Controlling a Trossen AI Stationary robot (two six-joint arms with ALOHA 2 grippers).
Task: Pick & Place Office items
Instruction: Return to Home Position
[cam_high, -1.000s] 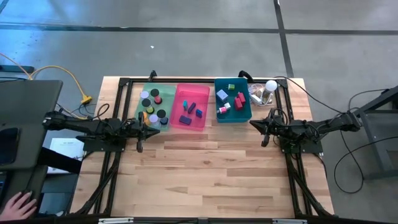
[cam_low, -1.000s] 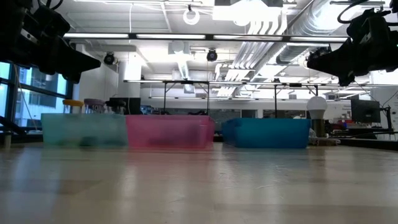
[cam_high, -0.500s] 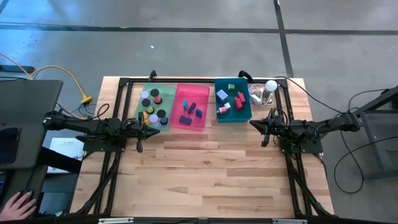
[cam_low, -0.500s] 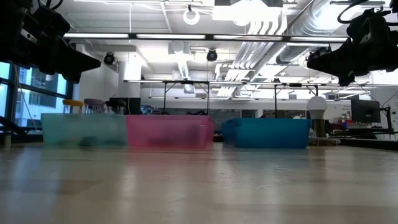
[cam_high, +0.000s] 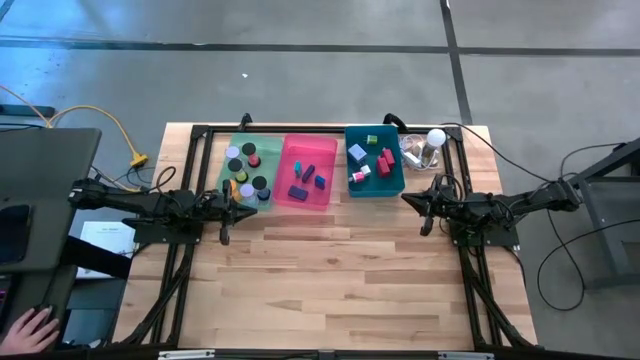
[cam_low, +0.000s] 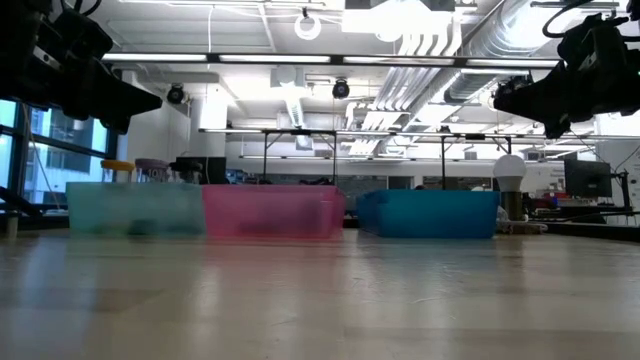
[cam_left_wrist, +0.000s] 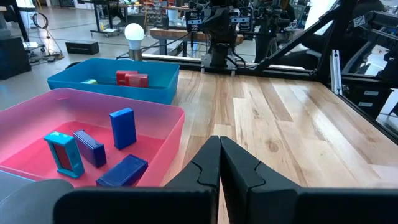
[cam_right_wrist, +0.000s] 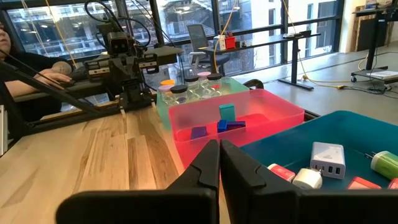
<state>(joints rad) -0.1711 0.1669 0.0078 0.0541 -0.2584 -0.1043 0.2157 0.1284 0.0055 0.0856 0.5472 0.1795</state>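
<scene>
So the office items (cam_high: 298, 192) are mostly in the three bins lined up across the top middle of the high view, a couple loose on the table (cam_high: 340, 280). The green bin (cam_high: 266, 150) on the left has the round-lidded jars (cam_high: 260, 183), black, lavender, one red and an orange one by its lower edge. The pink bin (cam_high: 322, 150) in the middle holds blue and purple blocks (cam_left_wrist: 123, 127), one standing on end, plus a teal-framed one with a reddish centre (cam_left_wrist: 64, 154). The teal bin (cam_high: 390, 188) on the right has red blocks (cam_left_wrist: 132, 78), a white charger-looking cube (cam_right_wrist: 327, 155) and a green piece. A white ball-topped gadget (cam_high: 433, 140) sits just right of the teal bin. The left end effector (cam_high: 245, 207) hangs at the left, near the green bin's lower edge, fingers pressed together on nothing. The right end effector (cam_high: 408, 200) hangs just below the teal bin's lower right corner, also closed up and empty.
</scene>
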